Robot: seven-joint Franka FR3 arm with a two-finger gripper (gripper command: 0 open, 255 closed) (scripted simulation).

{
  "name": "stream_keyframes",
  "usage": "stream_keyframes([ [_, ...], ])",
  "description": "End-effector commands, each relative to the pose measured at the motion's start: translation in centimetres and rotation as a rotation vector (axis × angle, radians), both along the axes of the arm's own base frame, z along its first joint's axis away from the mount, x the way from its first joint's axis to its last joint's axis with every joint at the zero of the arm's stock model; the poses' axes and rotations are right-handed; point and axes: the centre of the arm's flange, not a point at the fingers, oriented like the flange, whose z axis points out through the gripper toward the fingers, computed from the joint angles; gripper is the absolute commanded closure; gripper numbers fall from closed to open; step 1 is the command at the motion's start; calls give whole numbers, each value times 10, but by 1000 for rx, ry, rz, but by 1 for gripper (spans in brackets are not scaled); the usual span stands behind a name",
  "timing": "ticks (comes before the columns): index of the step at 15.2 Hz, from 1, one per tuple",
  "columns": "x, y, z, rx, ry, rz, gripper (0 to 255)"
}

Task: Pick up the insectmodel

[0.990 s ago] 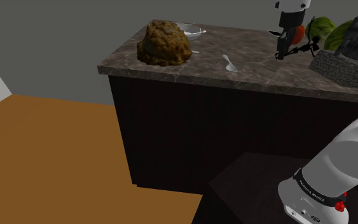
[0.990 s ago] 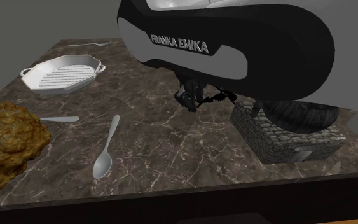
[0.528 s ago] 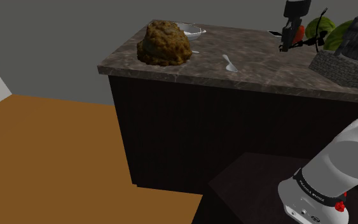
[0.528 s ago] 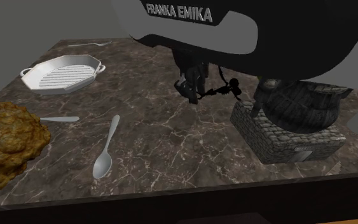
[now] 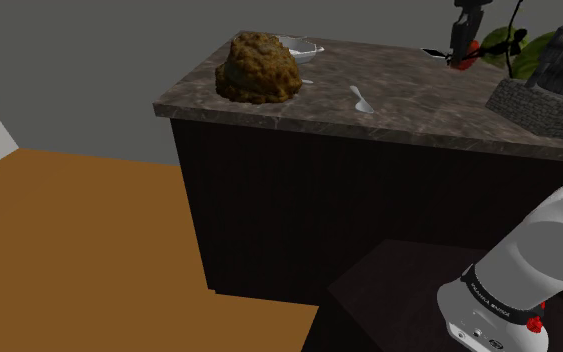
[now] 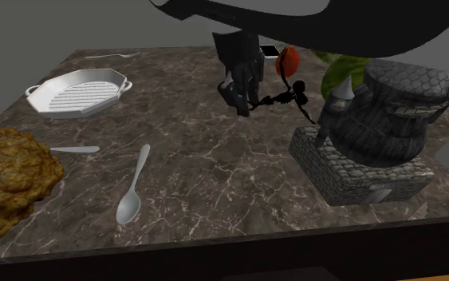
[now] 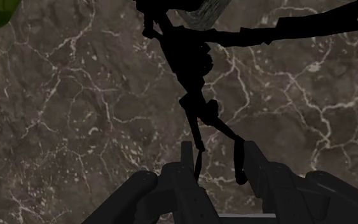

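Over dark marble tabletop [image 6: 214, 176], beside grey stone well-shaped block [image 6: 374, 136], black gripper [image 6: 242, 102] pinched black insect model [image 5: 471, 50] by thin legs, aloft in shoulder view's upper right. Risk: such slim hold could let it swing, slip & drop.

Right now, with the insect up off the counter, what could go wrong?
The gripper clasps the insect only by thin legs, so it might slip or swing loose. Its body hangs close to the stone block, so a sideways move could snag it there.
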Motion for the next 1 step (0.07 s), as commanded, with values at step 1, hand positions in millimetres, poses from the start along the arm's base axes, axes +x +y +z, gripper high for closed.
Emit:
stream_keyframes([
  [1,0,0,3,0,0,0,255],
])
